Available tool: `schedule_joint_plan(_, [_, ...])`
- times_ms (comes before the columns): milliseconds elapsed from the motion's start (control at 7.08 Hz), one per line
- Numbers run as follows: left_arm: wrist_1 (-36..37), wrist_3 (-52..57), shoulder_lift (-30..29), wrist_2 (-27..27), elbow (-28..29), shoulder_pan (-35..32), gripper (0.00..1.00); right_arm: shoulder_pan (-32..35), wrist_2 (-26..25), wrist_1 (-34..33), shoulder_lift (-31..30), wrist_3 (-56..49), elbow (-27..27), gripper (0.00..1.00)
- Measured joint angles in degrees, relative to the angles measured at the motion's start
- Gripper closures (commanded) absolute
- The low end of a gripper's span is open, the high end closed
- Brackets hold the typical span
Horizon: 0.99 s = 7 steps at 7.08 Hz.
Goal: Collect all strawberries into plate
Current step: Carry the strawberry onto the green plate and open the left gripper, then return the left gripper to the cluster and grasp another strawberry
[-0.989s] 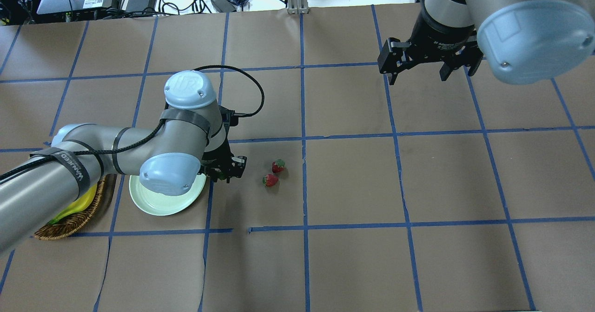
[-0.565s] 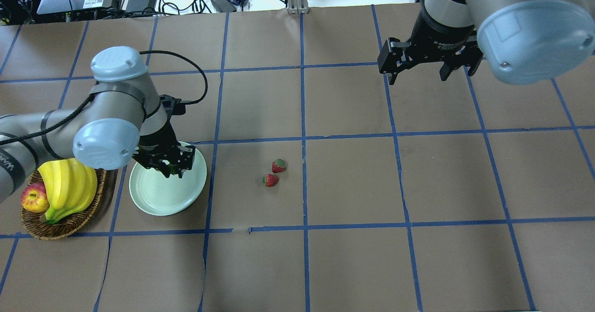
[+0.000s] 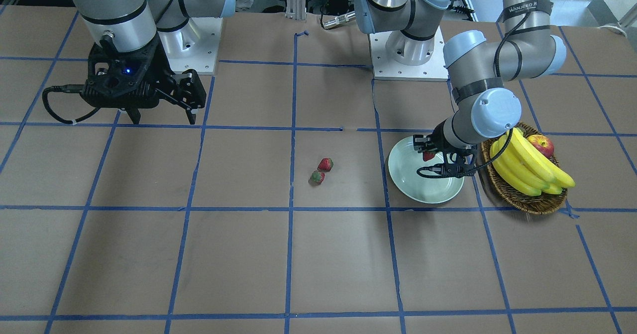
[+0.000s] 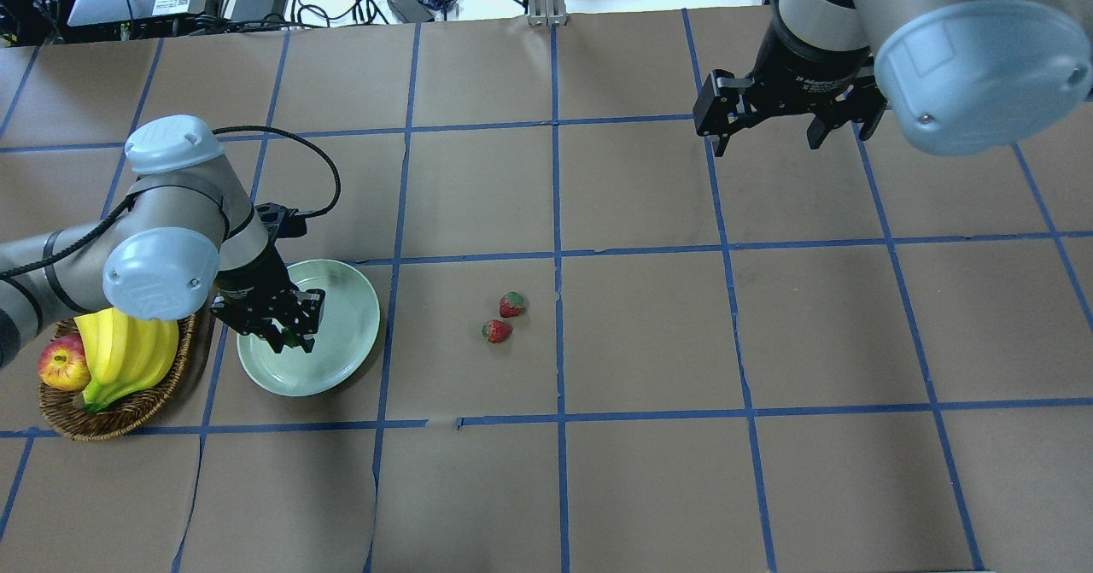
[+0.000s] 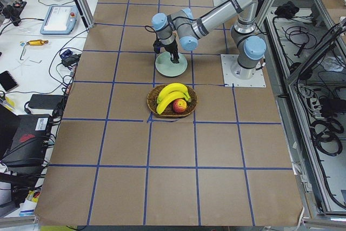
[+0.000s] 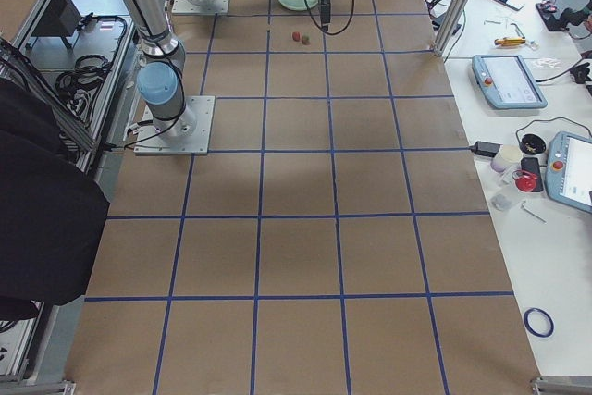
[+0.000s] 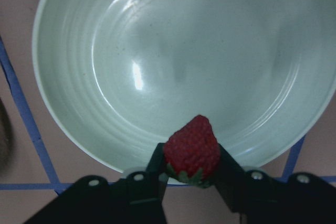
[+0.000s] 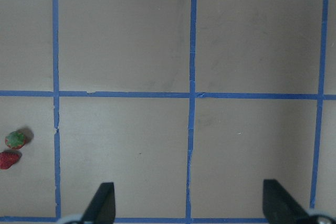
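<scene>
My left gripper (image 4: 286, 336) is shut on one red strawberry (image 7: 191, 148) and holds it over the near-left part of the pale green plate (image 4: 346, 338). The wrist view shows the plate (image 7: 131, 51) empty below the berry. In the front view the held strawberry (image 3: 429, 156) hangs just above the plate (image 3: 423, 190). Two more strawberries (image 4: 511, 304) (image 4: 496, 330) lie close together on the brown table to the plate's right, and also show in the front view (image 3: 325, 164) (image 3: 316, 177). My right gripper (image 4: 768, 144) is open and empty, high at the far right.
A wicker basket (image 4: 128, 415) with bananas (image 4: 128, 347) and a red apple (image 4: 61, 364) stands just left of the plate, close to my left arm. Blue tape lines grid the brown table. Cables and devices lie beyond the far edge.
My left arm has swung left from beside the plate's right edge to over the plate with the strawberry, uncovering the basket. The right arm and the two loose strawberries have not moved.
</scene>
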Motion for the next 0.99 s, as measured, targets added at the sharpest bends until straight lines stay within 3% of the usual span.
schedule_joint_plan(282, [0.5, -4.0, 0.0, 0.0, 1.4, -3.0, 0.00, 0.0, 0.0, 0.0, 0.0, 0.0, 0.0, 0.00])
schedule_joint_plan(565, [1.9, -7.2, -0.4, -0.2, 5.1, -12.1, 0.00, 0.0, 0.0, 0.0, 0.0, 0.0, 0.0, 0.00])
schedule_joint_plan(989, [13.4, -17.0, -4.2, -5.0, 6.7, -21.9, 0.01, 0.0, 0.0, 0.0, -0.1, 0.1, 0.0, 0.00])
